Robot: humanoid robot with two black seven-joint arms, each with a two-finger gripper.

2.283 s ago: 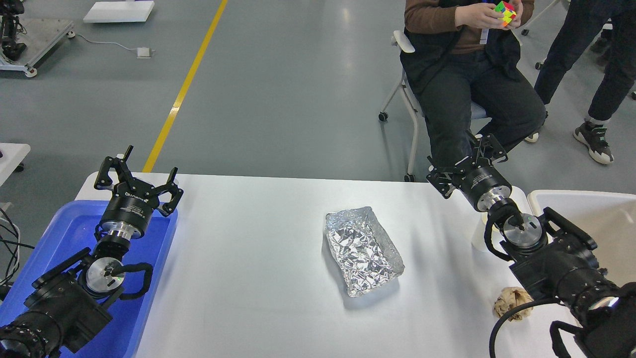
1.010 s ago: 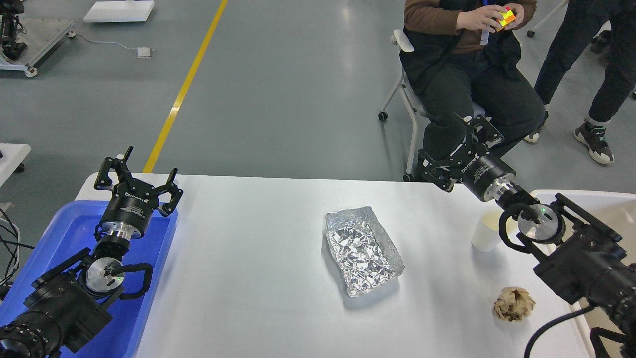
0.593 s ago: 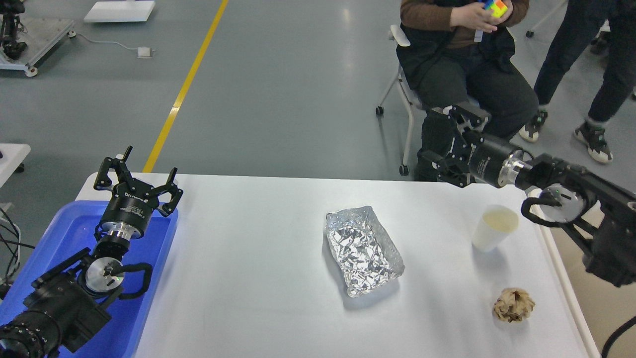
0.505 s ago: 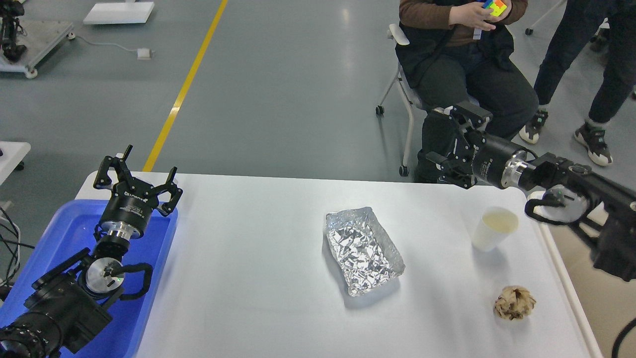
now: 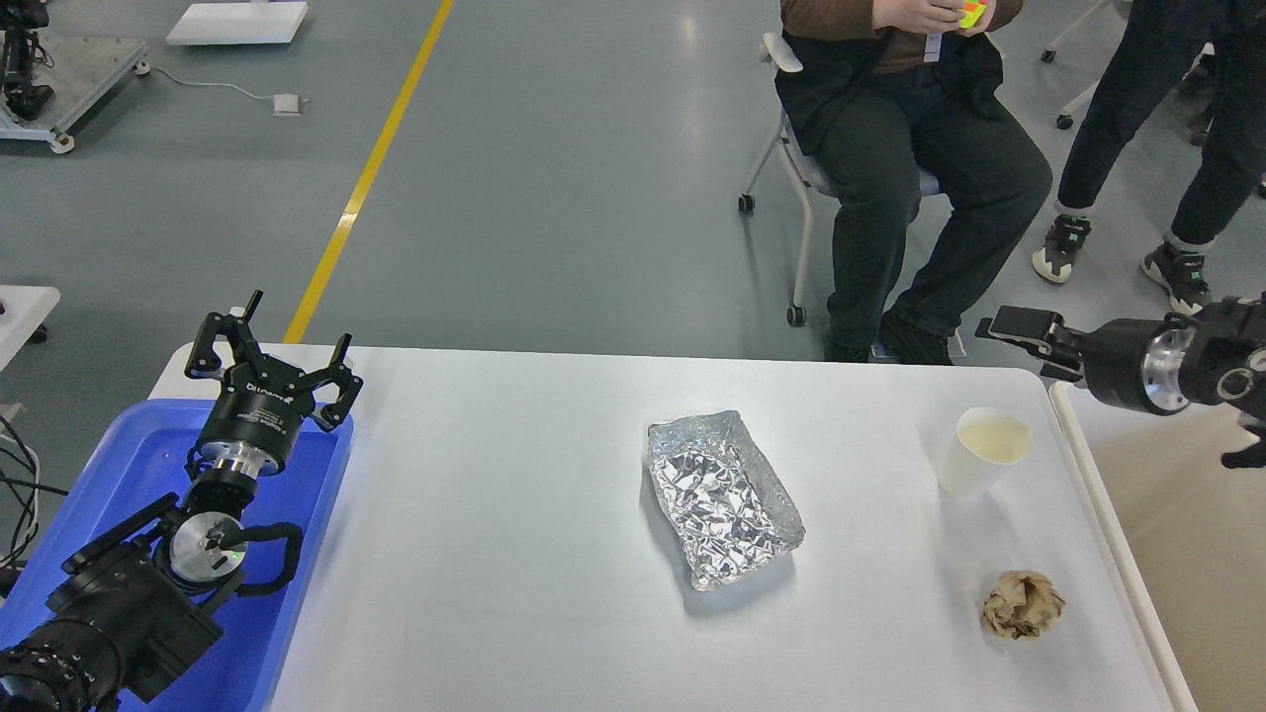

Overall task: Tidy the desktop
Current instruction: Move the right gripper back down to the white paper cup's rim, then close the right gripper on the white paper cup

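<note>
The white desktop [image 5: 495, 514] fills the lower middle of the head view. On it lie a crumpled foil tray [image 5: 722, 499] at the centre, a white paper cup [image 5: 981, 452] standing upright at the right, and a brown crumpled paper ball [image 5: 1023, 604] nearer the front right. My left gripper [image 5: 280, 331] is open and empty above the far corner of the blue tray [image 5: 138, 460]. My right gripper [image 5: 1029, 341] points left past the table's far right corner, beyond and apart from the cup. It is seen side-on, its fingers apart and empty.
A cream-white bin [image 5: 1187, 524] stands against the table's right edge. A seated person [image 5: 910, 148] on a wheeled chair and a standing person [image 5: 1187, 129] are just beyond the far edge. A yellow floor line [image 5: 366, 178] runs behind.
</note>
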